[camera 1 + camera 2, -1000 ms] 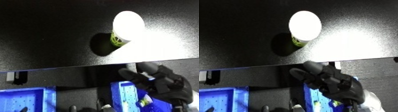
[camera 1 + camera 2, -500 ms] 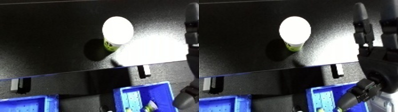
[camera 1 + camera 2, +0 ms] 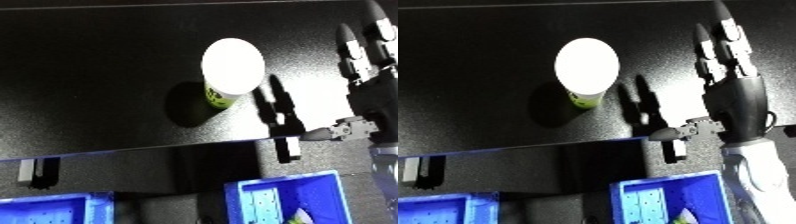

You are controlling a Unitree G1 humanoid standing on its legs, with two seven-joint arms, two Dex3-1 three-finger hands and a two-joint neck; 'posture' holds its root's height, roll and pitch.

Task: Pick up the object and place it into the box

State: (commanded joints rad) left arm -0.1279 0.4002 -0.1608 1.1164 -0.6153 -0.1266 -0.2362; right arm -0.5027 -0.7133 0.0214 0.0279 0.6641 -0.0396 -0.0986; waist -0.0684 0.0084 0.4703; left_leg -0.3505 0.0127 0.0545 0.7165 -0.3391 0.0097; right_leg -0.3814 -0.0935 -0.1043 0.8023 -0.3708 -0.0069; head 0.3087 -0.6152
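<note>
A lab-like test bench: black table [image 3: 478, 60], blue bins [image 3: 664, 197] (below its edge).

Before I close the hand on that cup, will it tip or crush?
The cup stands upright, its white top wider than its green base, so a sideways nudge may tip it. It looks like a light, thin container, so it could deform if squeezed. The right hand is open beside it, not touching.
</note>
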